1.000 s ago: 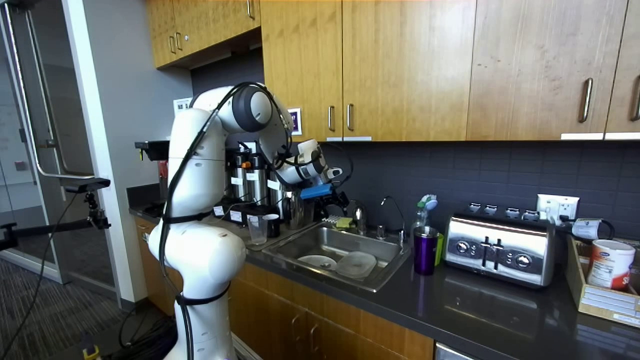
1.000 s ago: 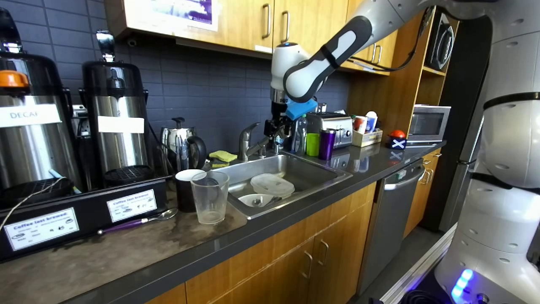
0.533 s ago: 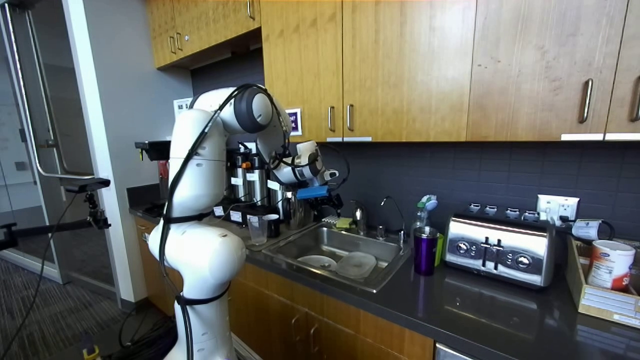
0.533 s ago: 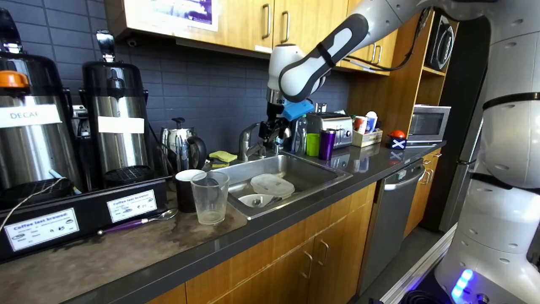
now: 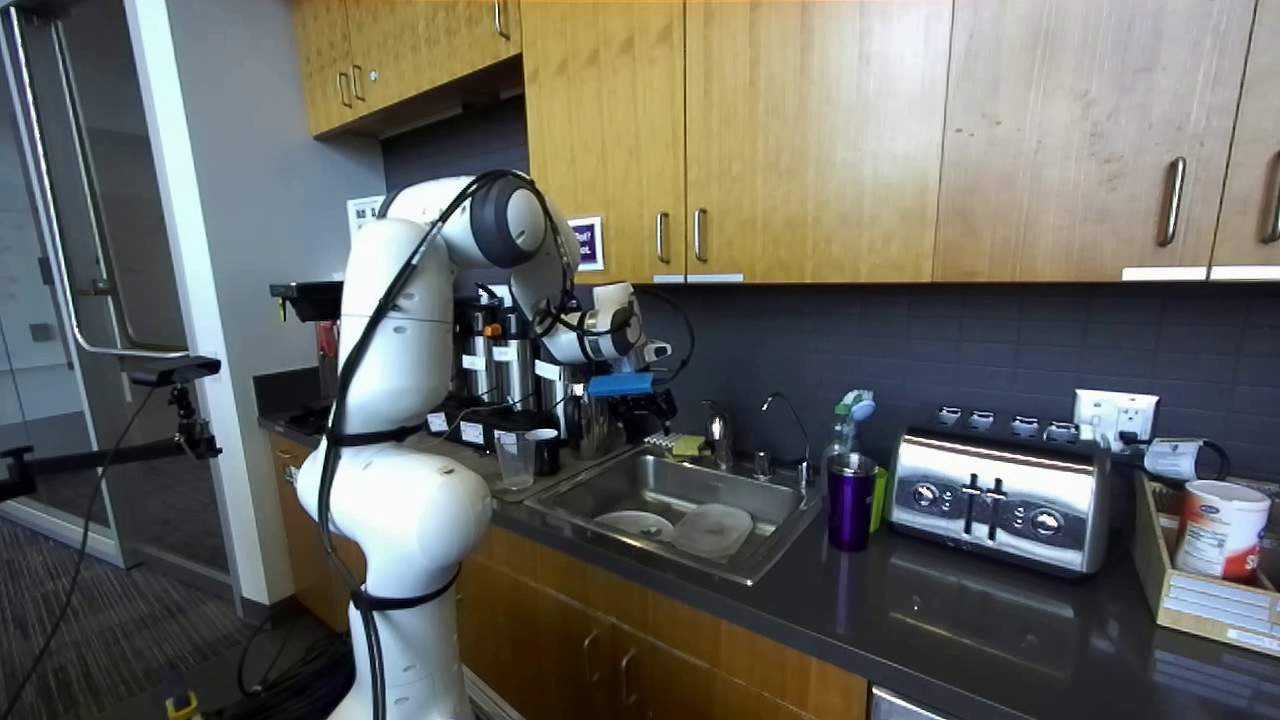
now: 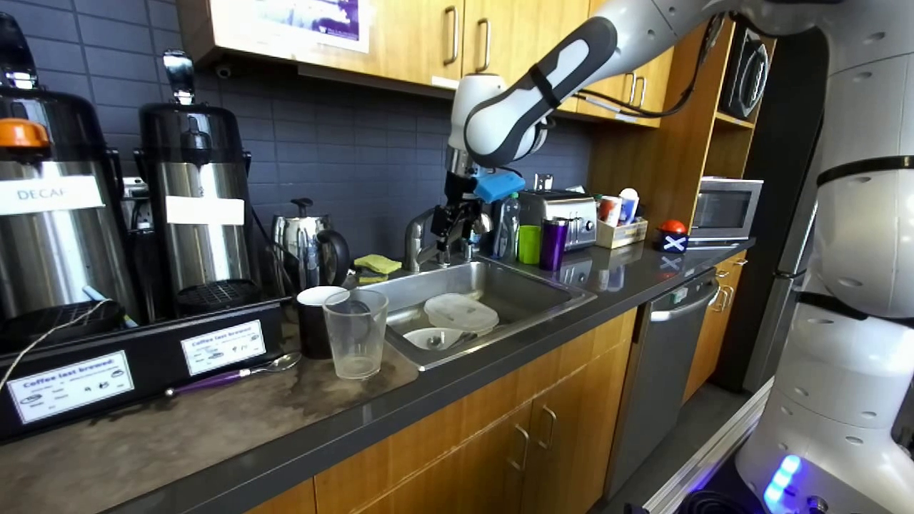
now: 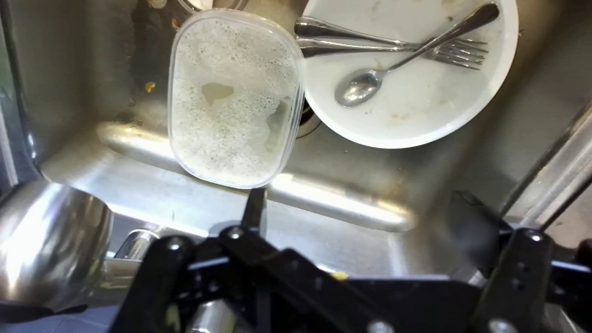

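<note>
Wrist view: claw (image 7: 363,208) is spread wide w/ nothing gripped, hanging over the rear of the sink (image 6: 518,285), on the side toward the back edge of the counter (image 5: 960,630). Faucet (image 6: 414,246) is just beside it in an exterior view; touching or not, can't tell from where I'm standing. Below & apart from the claw, the clear tub of sudsy water (image 7: 231,120) sits in the sink, next to a white plate (image 7: 416,111) w/ forks (image 7: 333,46) & a spoon (image 7: 360,88) on it. Step in hand is prob. just positioning, no grasp made yet imo. Next move calls for staying clear of the faucet &, if it's downward, going easy nr the tub, which would prob. slop if nudged. Further out: yellow sponge (image 5: 688,445) by the counter's back edge, purple tumbler (image 5: 851,510) approx. midway btwn front & back edges, toaster (image 5: 1000,540) farther along that back edge; black mug (image 6: 313,335) & clear cup (image 6: 357,346) past the sink's other end
</note>
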{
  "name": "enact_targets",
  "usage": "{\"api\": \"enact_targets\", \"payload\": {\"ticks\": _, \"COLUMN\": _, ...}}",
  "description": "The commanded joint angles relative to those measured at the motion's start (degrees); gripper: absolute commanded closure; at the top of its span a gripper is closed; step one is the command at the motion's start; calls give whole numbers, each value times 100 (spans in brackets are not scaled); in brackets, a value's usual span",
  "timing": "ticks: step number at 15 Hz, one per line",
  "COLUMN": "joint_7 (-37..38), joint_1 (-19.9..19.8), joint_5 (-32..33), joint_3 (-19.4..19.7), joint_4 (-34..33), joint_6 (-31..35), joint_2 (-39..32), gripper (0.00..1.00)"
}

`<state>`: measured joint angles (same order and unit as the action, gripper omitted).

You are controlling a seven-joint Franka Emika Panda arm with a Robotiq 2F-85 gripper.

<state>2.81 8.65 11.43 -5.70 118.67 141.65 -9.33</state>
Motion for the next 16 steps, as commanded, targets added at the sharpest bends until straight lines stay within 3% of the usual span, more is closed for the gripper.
{"api": "enact_targets", "payload": {"ticks": 1, "joint_7": -395, "joint_1": -63, "joint_5": -236, "joint_3": -61, "joint_4": -313, "joint_6": -30, "joint_2": -223, "gripper": 0}}
{"api": "enact_targets", "payload": {"ticks": 16, "joint_7": -800, "joint_1": -268, "joint_5": -853, "joint_3": -65, "joint_4": -2157, "joint_6": -46, "joint_2": -1647, "gripper": 0}}
